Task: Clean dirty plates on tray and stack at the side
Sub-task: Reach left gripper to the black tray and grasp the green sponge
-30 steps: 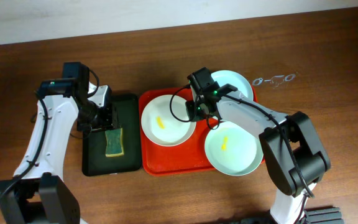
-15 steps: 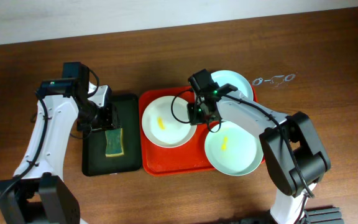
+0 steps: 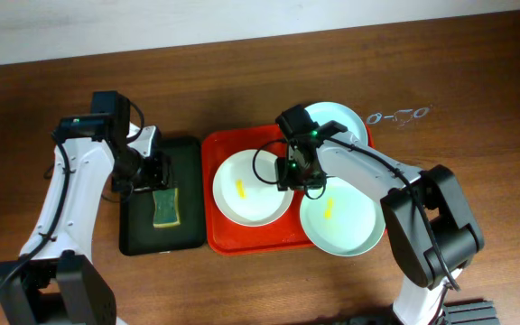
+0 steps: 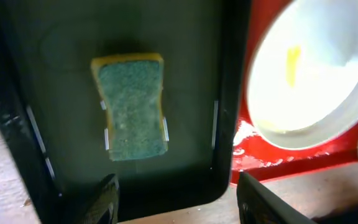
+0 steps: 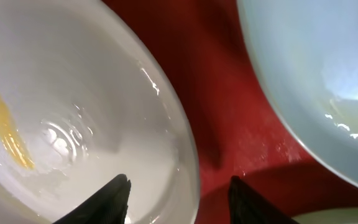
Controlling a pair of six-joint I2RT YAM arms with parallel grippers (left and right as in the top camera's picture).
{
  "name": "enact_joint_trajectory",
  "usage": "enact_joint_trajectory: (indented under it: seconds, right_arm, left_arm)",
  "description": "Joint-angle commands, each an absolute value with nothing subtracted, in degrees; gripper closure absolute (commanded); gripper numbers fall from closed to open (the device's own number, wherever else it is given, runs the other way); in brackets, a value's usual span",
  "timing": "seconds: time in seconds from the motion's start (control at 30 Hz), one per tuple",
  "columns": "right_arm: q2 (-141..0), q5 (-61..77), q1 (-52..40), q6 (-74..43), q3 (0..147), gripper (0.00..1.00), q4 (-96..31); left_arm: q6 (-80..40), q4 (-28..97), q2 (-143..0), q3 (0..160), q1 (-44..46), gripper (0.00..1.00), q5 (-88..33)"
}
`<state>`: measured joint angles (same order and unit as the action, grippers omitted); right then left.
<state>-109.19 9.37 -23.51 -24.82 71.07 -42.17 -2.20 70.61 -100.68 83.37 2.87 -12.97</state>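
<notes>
Three plates (image 3: 251, 188), two trays (image 3: 218, 237)

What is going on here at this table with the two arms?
The right gripper has its jaws open astride the rim of the smeared white plate on the red tray. The left gripper hovers open above the dark green tray, near the sponge. The mint plates lie there too; none is stacked aside yet.

The left arm is bending at the elbow and reaching inward. The left end effector (image 3: 154, 171) is pointing down, its fingers (image 4: 106, 198) standing wide apart. The right arm is stretching forward and leftward. The right end effector (image 3: 298, 173) is hanging low, fingers also parted.
</notes>
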Motion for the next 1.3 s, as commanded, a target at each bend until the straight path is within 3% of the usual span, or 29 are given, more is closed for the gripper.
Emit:
enact_joint_trajectory:
  seconds: [0.0,0.07,0.17,0.2,0.23,0.33,0.37,0.4,0.43,0.83,1.13,1.27]
  right_arm:
    - [-107.2,9.87,-23.51,-24.93,70.83,0.47,-41.98]
    - [-107.2,9.87,-23.51,-24.93,70.83,0.47,-41.91]
    - [-107.2,9.87,-23.51,-24.93,70.83,0.47,-41.69]
    - [-107.2,9.87,-23.51,-24.93,70.83,0.47,-41.69]
    - [-107.2,9.87,-23.51,-24.93,70.83,0.47,-41.67]
    - [-107.2,9.87,-23.51,-24.93,70.83,0.46,-41.47]
    - [-107.2,9.87,-23.51,-24.93,70.83,0.46,-41.47]
    - [-107.2,9.87,-23.51,-24.93,70.83,0.46,-41.5]
    - [-107.2,9.89,-23.51,-24.93,70.83,0.46,-41.52]
    - [-107.2,9.87,-23.51,-24.93,70.83,0.46,-41.56]
    - [-107.2,9.87,-23.51,-24.93,70.83,0.46,-41.56]
    - [-107.2,9.87,-23.51,-24.93,70.81,0.46,-41.56]
  left_arm:
    - [-4.51,69.6,-100.62,81.1,3.01,0.46,-8.23]
    - [-4.54,67.88,-100.62,79.35,3.01,0.52,-7.66]
    - [-4.54,63.83,-100.62,75.55,2.98,0.44,-7.68]
    - [-4.51,63.09,-100.62,74.76,2.98,0.31,-7.7]
    - [-4.54,62.37,-100.62,74.24,2.98,0.01,-8.21]
    - [-4.54,60.03,-100.62,74.24,2.98,0.01,-12.01]
    - [-4.51,59.55,-100.62,74.24,2.98,0.06,-12.21]
    - [-4.51,59.16,-100.62,74.24,3.01,0.35,-11.97]
    - [-4.54,59.13,-100.62,74.17,2.98,0.47,-11.51]
    - [-8.19,57.04,-101.16,70.98,9.41,0.4,3.49]
    - [-8.05,56.4,-107.15,70.96,9.43,0.38,3.42]
    - [-6.59,56.14,-109.36,70.96,9.32,0.43,2.59]
